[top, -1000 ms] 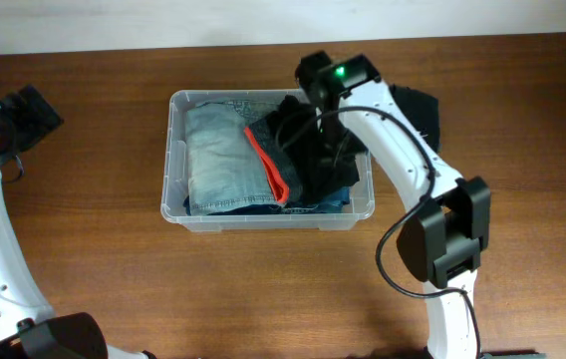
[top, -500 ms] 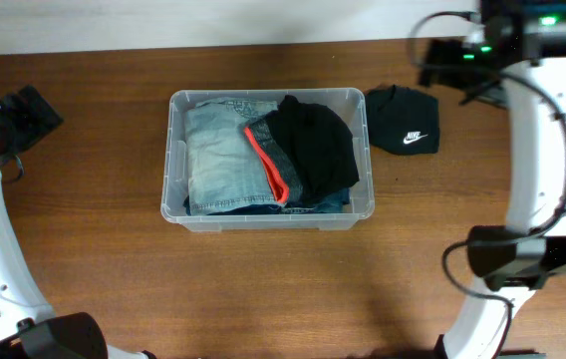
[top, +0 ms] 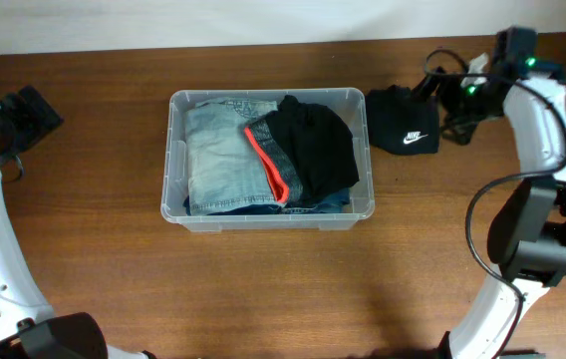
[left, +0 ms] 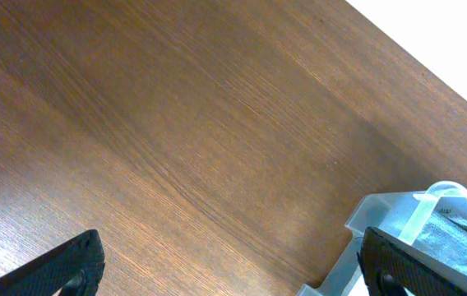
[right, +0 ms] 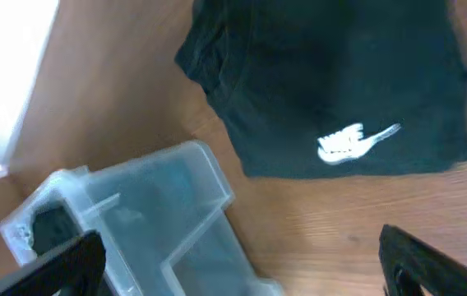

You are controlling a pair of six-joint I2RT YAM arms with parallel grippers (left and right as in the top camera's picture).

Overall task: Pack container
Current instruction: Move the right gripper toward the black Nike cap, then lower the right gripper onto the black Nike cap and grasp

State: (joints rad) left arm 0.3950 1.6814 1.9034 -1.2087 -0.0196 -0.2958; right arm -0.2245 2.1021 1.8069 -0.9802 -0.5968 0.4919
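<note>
Overhead, the container (top: pixel 263 217) at the centre of the table (top: pixel 263 289) holds jeans (top: pixel 225 160) and a black top (top: pixel 315 148); a black garment (top: pixel 403 122) lies just right of it. Left wrist: the left gripper (left: pixel 229 267) is spread wide, and the container's corner is cut off. Right wrist: the right gripper (right: pixel 238 261) is spread wide above the blurred garment.

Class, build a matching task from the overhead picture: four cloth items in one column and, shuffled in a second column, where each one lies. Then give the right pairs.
Column A
1. pale denim
2. plain black garment
3. black garment with white logo
4. orange-red band

Column B
a. on the table, right of the container
b. middle of the container
c. left part of the container
d. right part of the container

Pairs: 1-c, 2-d, 3-a, 4-b
</note>
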